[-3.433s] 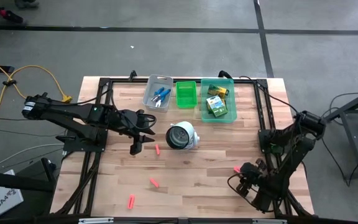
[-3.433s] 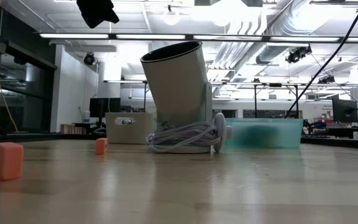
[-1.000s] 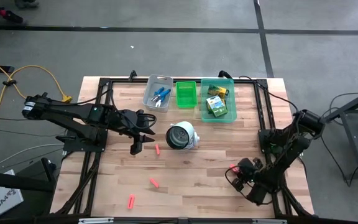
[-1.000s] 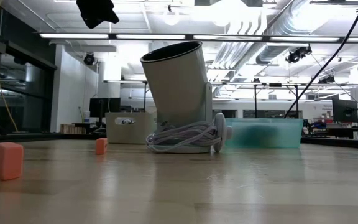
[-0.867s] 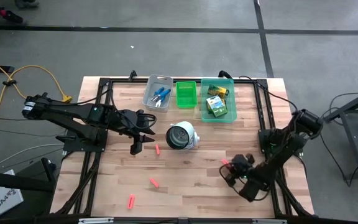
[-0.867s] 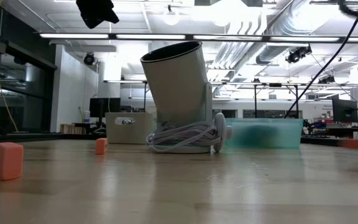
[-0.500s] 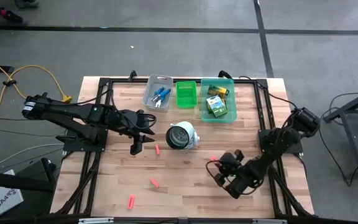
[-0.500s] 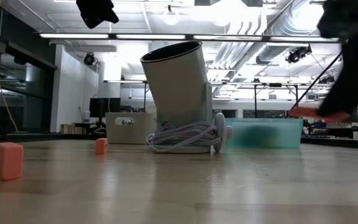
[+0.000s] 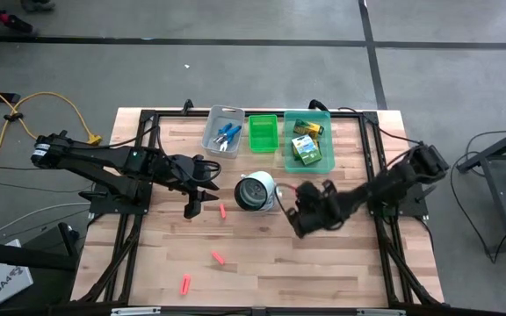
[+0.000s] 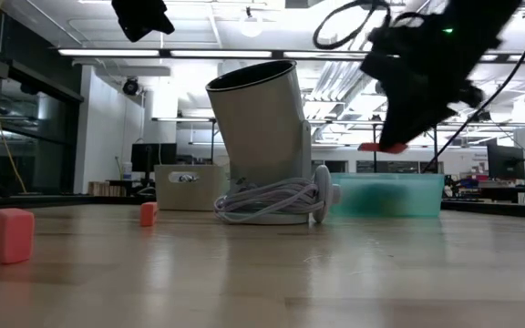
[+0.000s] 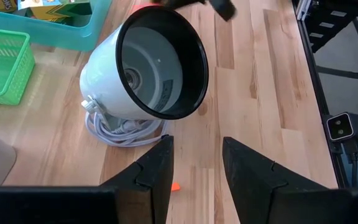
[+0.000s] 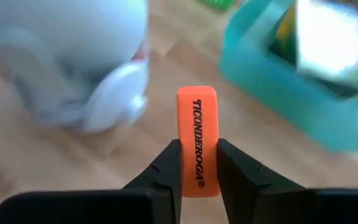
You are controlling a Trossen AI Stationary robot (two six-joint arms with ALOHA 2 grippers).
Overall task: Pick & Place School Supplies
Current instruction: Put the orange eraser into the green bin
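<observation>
While crayon boxes already fill the translucent teal bin and scissors the grey bin, three stubs remain on the wood table; the right gripper pinches a smooth orange eraser aloft beside the round white object. The left gripper hovers open.
</observation>
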